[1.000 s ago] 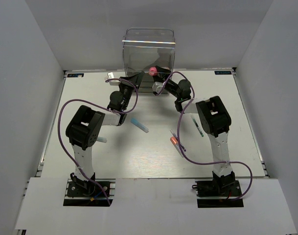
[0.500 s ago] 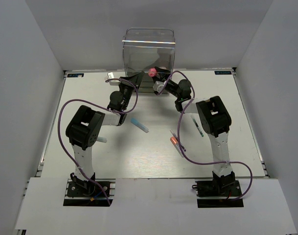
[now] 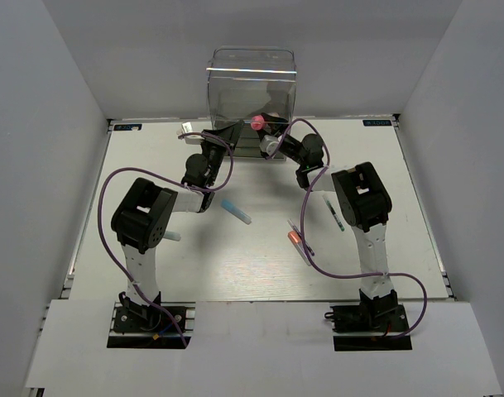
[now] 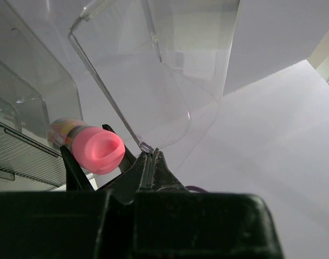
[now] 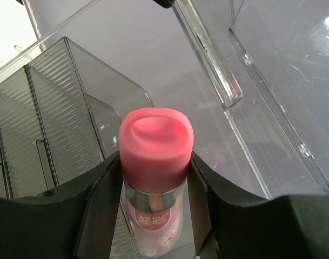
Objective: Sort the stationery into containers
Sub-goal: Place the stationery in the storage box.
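The tall clear container stands at the table's far edge, with ribbed clear drawers in its lower part. My right gripper is shut on the stubby pink-red tube, held cap-first at the container's front opening. The tube fills the right wrist view between my fingers and also shows in the left wrist view. My left gripper is shut on the corner of the container's clear front flap, just left of the tube.
On the table lie a blue-capped white marker, a mint-green bar, an orange-tipped clear pen with a thin pen beside it, and a dark pen. Purple cables loop over both arms.
My right gripper has stayed nearly still with the pink-red tube. The left gripper has kept its hold on the flap.
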`<action>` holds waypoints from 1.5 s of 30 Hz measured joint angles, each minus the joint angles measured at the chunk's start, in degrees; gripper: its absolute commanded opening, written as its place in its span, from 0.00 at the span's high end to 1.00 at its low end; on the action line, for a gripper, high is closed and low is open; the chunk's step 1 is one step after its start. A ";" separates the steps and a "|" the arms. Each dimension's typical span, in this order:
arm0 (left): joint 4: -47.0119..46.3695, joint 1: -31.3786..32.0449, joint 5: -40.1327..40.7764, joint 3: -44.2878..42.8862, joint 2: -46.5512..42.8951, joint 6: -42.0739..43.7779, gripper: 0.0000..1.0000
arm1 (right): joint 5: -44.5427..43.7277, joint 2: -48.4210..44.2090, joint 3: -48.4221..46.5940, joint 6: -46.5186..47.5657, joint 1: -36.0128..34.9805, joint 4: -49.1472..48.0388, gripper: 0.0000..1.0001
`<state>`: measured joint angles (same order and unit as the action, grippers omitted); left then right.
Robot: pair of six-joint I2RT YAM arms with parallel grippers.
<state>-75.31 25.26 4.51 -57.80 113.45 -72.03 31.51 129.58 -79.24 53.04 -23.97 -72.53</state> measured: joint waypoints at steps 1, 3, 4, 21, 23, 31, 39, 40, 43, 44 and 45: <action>-0.04 0.00 -0.02 0.00 0.00 0.00 1.00 | -0.04 -0.02 0.00 -0.17 0.00 -0.02 0.86; -0.09 0.00 -0.04 0.00 0.00 0.00 1.00 | -0.04 -0.02 0.00 -0.28 0.00 -0.02 0.81; -0.11 0.00 -0.04 0.00 0.00 0.00 1.00 | -0.07 -0.02 0.00 -0.35 0.00 -0.02 0.81; -0.04 0.00 -0.04 0.09 -0.48 0.02 1.00 | -1.14 -0.22 0.00 -1.42 -0.04 0.15 0.49; -0.04 0.00 -0.04 0.09 -0.50 0.02 1.00 | -1.16 -0.22 0.00 -1.46 -0.04 0.13 0.46; -0.20 0.00 -0.04 0.09 -0.66 0.00 1.00 | -0.66 -0.22 0.31 -2.73 -0.17 0.59 0.31; -0.20 0.00 -0.07 0.09 -0.74 0.00 1.00 | -0.20 -0.22 0.42 -3.32 -0.22 0.61 0.31; -0.20 0.00 -0.07 0.11 -0.74 0.00 1.00 | -0.24 -0.35 0.63 -3.43 -0.22 0.57 0.31; 0.02 0.00 -0.04 0.13 -0.74 0.02 1.00 | 0.11 -1.73 2.82 -4.07 -0.15 0.26 0.41; 0.04 0.00 -0.04 0.15 -0.74 0.02 1.00 | 0.42 -2.56 4.04 -4.50 -0.13 0.07 0.47; 0.04 0.00 -0.04 0.22 -0.74 0.02 1.00 | 0.70 -3.54 5.42 -4.87 -0.11 -0.11 0.63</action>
<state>-75.26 25.26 4.47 -57.58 112.71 -72.01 32.21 126.04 -73.82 48.16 -24.08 -72.64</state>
